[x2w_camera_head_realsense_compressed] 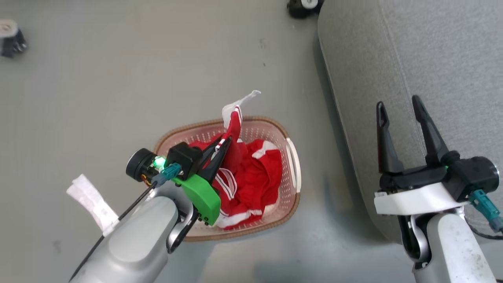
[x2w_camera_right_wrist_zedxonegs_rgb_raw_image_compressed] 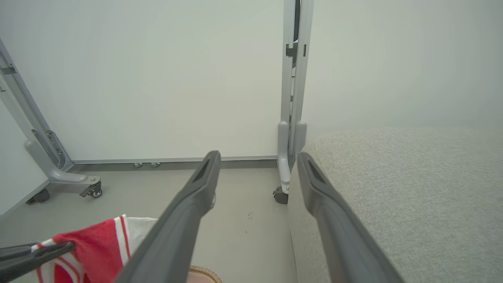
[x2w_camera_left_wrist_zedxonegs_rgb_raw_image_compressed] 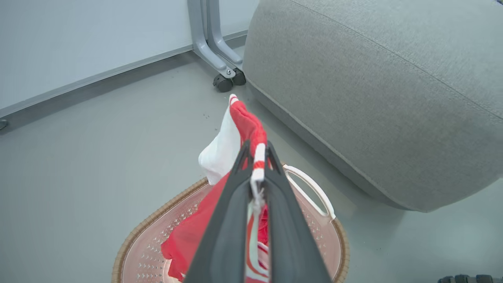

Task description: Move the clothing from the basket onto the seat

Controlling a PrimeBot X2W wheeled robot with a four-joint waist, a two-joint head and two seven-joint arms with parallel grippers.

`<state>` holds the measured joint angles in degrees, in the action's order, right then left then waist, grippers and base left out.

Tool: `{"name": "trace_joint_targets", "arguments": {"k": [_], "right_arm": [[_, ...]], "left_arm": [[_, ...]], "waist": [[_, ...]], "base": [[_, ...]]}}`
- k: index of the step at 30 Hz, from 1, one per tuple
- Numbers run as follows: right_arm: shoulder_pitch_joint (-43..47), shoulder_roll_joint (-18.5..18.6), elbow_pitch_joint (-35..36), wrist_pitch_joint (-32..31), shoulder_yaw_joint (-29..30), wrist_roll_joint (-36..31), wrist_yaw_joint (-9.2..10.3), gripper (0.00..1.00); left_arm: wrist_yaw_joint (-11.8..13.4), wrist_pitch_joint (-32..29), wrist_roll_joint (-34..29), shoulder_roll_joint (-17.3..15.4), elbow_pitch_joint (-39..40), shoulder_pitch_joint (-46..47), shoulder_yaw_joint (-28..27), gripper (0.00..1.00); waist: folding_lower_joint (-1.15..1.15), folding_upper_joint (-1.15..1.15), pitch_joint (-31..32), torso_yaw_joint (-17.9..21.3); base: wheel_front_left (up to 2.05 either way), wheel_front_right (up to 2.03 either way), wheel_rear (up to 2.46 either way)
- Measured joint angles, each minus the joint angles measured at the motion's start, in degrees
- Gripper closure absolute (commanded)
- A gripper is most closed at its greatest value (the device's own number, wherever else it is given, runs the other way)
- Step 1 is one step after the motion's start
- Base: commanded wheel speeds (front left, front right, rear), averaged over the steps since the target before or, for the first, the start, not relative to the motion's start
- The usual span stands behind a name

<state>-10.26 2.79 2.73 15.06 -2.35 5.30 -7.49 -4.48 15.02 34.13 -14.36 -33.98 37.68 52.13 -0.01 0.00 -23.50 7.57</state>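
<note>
At the far left a black caster (x2w_camera_head_realsense_compressed: 11, 39) stands on the smooth grey floor (x2w_camera_head_realsense_compressed: 157, 59). Nearer, a crumpled white paper strip (x2w_camera_head_realsense_compressed: 92, 202) sticks out from the left arm; any print on it is too small to read.

The left claw (x2w_camera_head_realsense_compressed: 226, 142), 2 long dark fingers on a green-and-black wrist, is closed tight on a fold of the soft red clothing with broad white panels and thin white stripes (x2w_camera_head_realsense_compressed: 255, 177). The pinched fold is raised above the basket, and a white end pokes up past the fingertips. The rest of the fabric hangs down and lies bunched inside the small cream-white perforated plastic basket with a brown woven-look rim (x2w_camera_head_realsense_compressed: 255, 118). The basket sits on the floor, with a white side handle facing the seat.

Just to its right, across a narrow strip of floor, is the large rounded light-grey fabric seat with a stitched seam (x2w_camera_head_realsense_compressed: 432, 59). A grey metal frame leg on casters (x2w_camera_right_wrist_zedxonegs_rgb_raw_image_compressed: 292, 118) stands against the white wall panel (x2w_camera_right_wrist_zedxonegs_rgb_raw_image_compressed: 157, 78) beside its far corner.

The right claw (x2w_camera_head_realsense_compressed: 398, 101) hovers over the seat's edge, fingers spread wide with nothing between them.
</note>
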Motion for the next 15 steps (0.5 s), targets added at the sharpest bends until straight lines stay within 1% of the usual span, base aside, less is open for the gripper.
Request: {"name": "trace_joint_targets", "arguments": {"k": [8,15], "right_arm": [[4.21,0.01,-2.52,0.00,-2.53,-0.93,0.00,0.00],[7.09,0.02,-3.49,-0.01,-5.05,-0.97,0.00,0.00]], "left_arm": [[-0.23,0.00,-5.48,1.98,9.49,-7.75,-10.53,1.00],[-1.47,0.01,-8.86,3.90,15.52,-12.16,-16.72,1.00]], "waist": [[0.00,0.00,8.79,-1.12],[0.00,0.00,15.74,-1.47]], "base": [[0.00,0.00,0.00],[0.00,0.00,0.00]]}}
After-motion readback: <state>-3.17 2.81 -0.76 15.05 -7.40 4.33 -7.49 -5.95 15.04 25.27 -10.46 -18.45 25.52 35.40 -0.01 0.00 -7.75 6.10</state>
